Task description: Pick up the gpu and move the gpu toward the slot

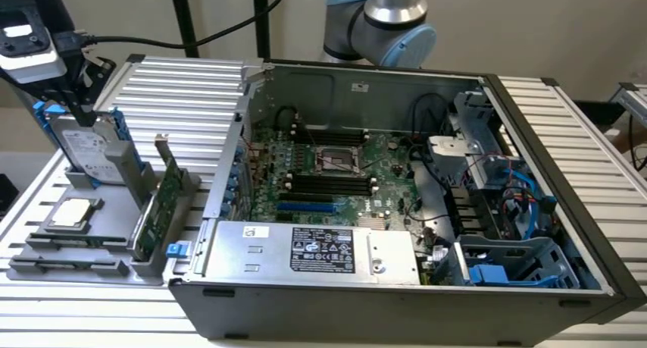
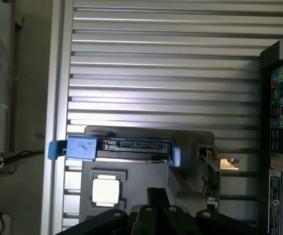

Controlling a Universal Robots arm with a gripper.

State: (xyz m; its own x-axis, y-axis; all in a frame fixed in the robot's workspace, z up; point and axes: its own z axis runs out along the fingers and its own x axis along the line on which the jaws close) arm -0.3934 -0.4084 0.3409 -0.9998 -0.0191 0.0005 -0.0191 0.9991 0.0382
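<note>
Status: pick-up not begun. The pincer [image 1: 83, 114] is closed on nothing and hangs just above the silver hard drive [image 1: 86, 152], which sits in the grey holder rack [image 1: 91, 268] on the worktop [image 1: 182, 90]. The gpu [image 1: 157, 211] stands on edge in the same rack, beside the computer case [image 1: 404, 310], untouched. The slot [image 1: 306, 208] on the motherboard is vacant. Grasp, lift and transfer all remain outstanding.

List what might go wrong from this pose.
1. The shut pincer hangs by the hard drive, not the gpu; lowering here would likely strike the drive.
2. The gpu stands on edge in a grey holder beside the computer case; a skewed grab may tip it.
</note>
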